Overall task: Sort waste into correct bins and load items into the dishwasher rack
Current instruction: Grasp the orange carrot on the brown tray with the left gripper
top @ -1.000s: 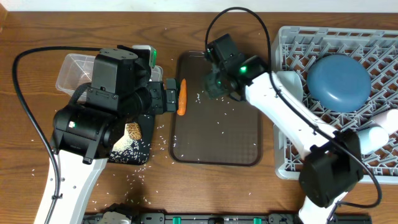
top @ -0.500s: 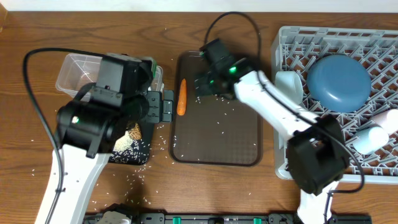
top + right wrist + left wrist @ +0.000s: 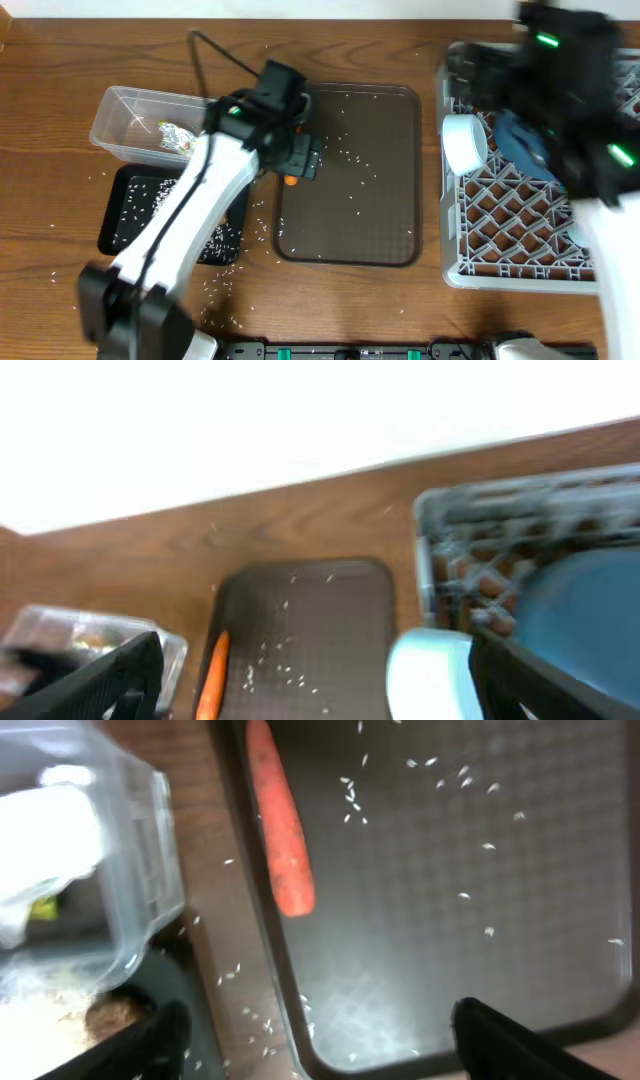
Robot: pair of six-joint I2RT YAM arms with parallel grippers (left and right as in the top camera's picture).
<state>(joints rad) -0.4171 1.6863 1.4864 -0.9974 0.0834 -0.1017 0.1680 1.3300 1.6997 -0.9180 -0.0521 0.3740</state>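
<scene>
Left pincer (image 3: 318, 1015): released, my two fingers (image 3: 150, 1045) spread wide with nothing between them. It hangs over the left edge of the brown tray (image 3: 370, 200).
Right pincer (image 3: 315, 643): released as well, spread wide and empty. It is raised over the rack (image 3: 520, 215), and the overhead view shows that arm only as a blur.
Carrot (image 3: 280, 820): lies inside the brown tray along its left rim, ahead of my left fingers and apart from them.
Clear tub (image 3: 115, 115): on the surface (image 3: 60, 60) just left of the brown tray. It holds the white tissue (image 3: 50, 830) and the yellow-green wrapper (image 3: 175, 135).
Black tray (image 3: 125, 215): next to the tub on its near side, with a brown lump (image 3: 110, 1015) and rice in it.
Rice (image 3: 350, 795): loose grains on the brown tray, the black tray and the surface around them.
Rack contents: a white bowl (image 3: 465, 140) at the left side and a blue bowl (image 3: 570, 620) beside it, partly hidden by my right arm.
</scene>
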